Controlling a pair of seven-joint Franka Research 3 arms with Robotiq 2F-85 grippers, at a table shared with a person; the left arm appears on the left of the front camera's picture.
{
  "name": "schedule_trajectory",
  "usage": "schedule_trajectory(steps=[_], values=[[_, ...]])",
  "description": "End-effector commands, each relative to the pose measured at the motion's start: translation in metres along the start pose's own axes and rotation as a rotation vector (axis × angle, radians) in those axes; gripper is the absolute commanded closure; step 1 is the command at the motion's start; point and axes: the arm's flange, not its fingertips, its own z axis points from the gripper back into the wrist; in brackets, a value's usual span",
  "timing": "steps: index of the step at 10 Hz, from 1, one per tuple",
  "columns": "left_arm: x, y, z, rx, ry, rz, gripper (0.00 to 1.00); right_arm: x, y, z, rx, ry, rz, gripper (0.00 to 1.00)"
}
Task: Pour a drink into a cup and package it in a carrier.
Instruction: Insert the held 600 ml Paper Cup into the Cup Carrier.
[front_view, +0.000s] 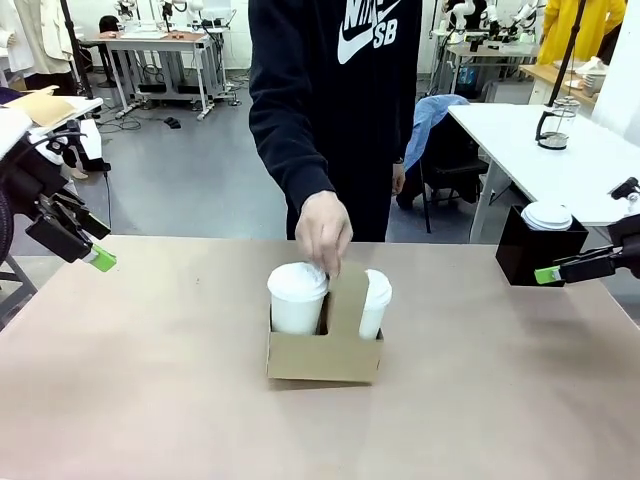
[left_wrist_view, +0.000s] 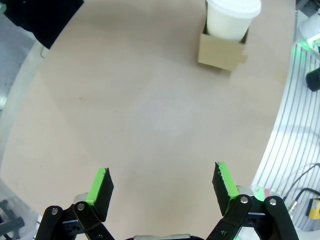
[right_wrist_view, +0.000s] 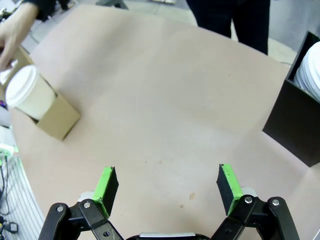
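Front view: carrier (front_view: 324, 352) at table centre, holding two lidded cups (front_view: 297, 297), upright. Person's hand (front_view: 322, 232) grips its handle panel from above. Left gripper (front_view: 98, 258) at the left edge, right gripper (front_view: 548, 273) at the right edge beside a black box (front_view: 530, 250); both with jaws spread wide, empty, well apart from carrier. Hand is nearest by far; next move likely the person's.

gripper (left_wrist_view: 159, 186) open, cup (left_wrist_view: 231, 19) in carrier (left_wrist_view: 222, 51)

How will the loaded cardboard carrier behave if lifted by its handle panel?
The carrier is thin cardboard, so it probably flexes. Two lidded cups stand well above its low walls, likely making it top-heavy. The person's hand is at the handle.
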Motion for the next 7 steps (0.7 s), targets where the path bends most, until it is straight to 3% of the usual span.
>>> schedule_trajectory(steps=[1,7], values=[[-0.0012,0.0003,0.0013,-0.013,-0.016,-0.004,0.0,0.0004,-0.0002,0.001,-0.006,0.003,0.011,0.0],[-0.0012,0.0003,0.0013,-0.013,-0.016,-0.004,0.0,0.0004,-0.0002,0.001,-0.006,0.003,0.011,0.0]])
